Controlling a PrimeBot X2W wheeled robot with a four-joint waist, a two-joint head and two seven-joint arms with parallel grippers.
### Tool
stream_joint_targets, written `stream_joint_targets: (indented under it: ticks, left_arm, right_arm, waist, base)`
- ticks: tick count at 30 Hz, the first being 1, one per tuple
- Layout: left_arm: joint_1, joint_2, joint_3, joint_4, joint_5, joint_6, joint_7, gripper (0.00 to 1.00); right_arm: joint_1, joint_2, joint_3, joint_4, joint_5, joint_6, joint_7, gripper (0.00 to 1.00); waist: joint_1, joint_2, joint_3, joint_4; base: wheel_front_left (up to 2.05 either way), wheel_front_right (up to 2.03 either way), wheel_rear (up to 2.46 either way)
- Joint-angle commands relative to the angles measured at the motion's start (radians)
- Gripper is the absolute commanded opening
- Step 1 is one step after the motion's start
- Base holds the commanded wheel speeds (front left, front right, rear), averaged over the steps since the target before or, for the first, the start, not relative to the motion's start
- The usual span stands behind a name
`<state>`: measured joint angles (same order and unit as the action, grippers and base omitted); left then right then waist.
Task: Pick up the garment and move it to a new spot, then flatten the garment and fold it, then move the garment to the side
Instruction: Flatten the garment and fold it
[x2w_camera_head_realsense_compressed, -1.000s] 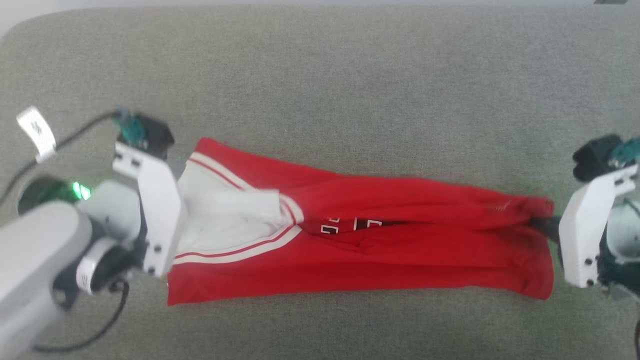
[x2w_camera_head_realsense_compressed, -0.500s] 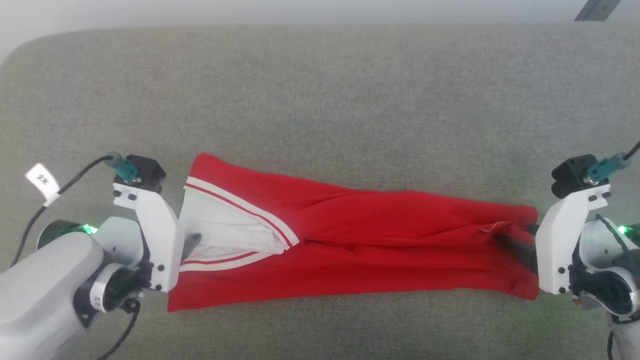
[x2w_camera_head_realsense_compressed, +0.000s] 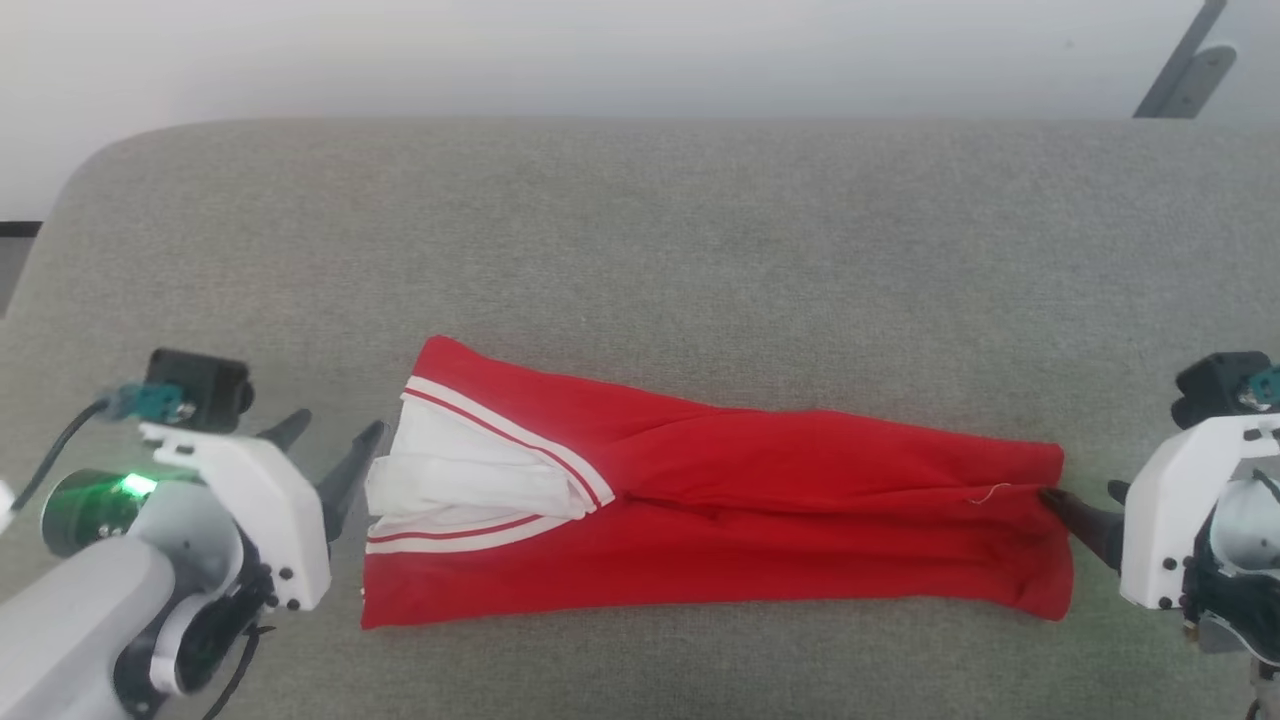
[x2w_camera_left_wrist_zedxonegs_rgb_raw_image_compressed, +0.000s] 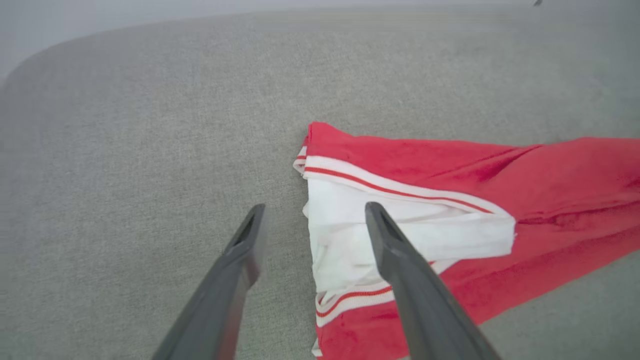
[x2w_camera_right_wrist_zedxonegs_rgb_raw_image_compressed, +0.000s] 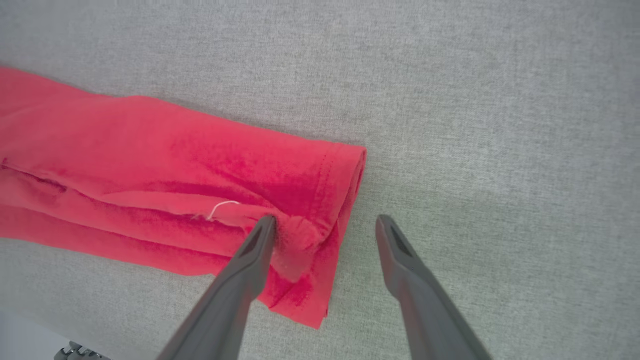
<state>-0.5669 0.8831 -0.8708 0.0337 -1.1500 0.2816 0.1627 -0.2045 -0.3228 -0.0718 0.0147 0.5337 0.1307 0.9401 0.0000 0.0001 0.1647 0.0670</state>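
The garment (x2w_camera_head_realsense_compressed: 720, 520), red with a white sleeve and white-red trim at its left end, lies folded lengthwise as a long band across the grey surface. My left gripper (x2w_camera_head_realsense_compressed: 337, 425) stands open just off that left end. In the left wrist view the left gripper (x2w_camera_left_wrist_zedxonegs_rgb_raw_image_compressed: 316, 207) straddles the edge of the white sleeve of the garment (x2w_camera_left_wrist_zedxonegs_rgb_raw_image_compressed: 450, 170) from above without pinching it. At the band's right end my right gripper (x2w_camera_head_realsense_compressed: 1082, 491) is open too. The right wrist view shows the right gripper (x2w_camera_right_wrist_zedxonegs_rgb_raw_image_compressed: 326, 219) with one finger over the hem of the garment (x2w_camera_right_wrist_zedxonegs_rgb_raw_image_compressed: 175, 160) and the other over bare fabric.
The grey fabric surface (x2w_camera_head_realsense_compressed: 640, 250) reaches wide behind the garment, with a rounded corner at the far left. Beyond its back edge are a pale wall and a dark metal strut (x2w_camera_head_realsense_compressed: 1185, 70) at the top right.
Both grippers have opened and let go of the garment's ends, then drawn slightly outward. The garment has settled flat. The head camera has tilted, so the whole picture has shifted down.
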Motion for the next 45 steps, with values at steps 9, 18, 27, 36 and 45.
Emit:
stream_joint_targets:
  ticks: [9,18,27,36,45]
  left_arm:
    - [0.159,-0.001,0.084,0.01,0.008,-0.006,-0.318,1.0]
    - [0.275,-0.065,0.215,0.087,0.057,-0.039,-0.428,1.0]
    - [0.374,-0.209,0.443,0.137,0.207,-0.136,-0.428,1.0]
    - [0.456,-0.327,0.622,0.174,0.299,-0.233,-0.428,1.0]
    - [0.464,-0.382,0.686,0.183,0.357,-0.274,-0.428,1.0]
  right_arm:
    - [-0.006,0.017,-0.031,0.117,-0.005,0.0,-0.02,1.0]
    - [-0.086,0.034,0.039,0.33,0.032,0.0,-0.061,1.0]
    - [-0.145,0.024,0.191,0.435,0.147,0.001,-0.074,0.0]
    - [-0.181,-0.084,0.179,0.426,0.251,-0.001,-0.138,0.0]
    - [-0.189,-0.236,0.051,0.476,0.242,-0.001,-0.187,0.0]
  waist:
    - [0.0,-0.0001,-0.012,0.038]
    - [0.0,-0.0001,-0.004,0.071]
    - [0.0,-0.0001,0.007,0.093]
    - [0.0,-0.0001,0.009,0.069]
    - [0.0,-0.0001,0.029,0.035]
  base:
    - [0.0,0.0,0.0]
    - [0.0,0.0,0.0]
    - [0.0,0.0,0.0]
    - [0.0,0.0,0.0]
    - [0.0,0.0,0.0]
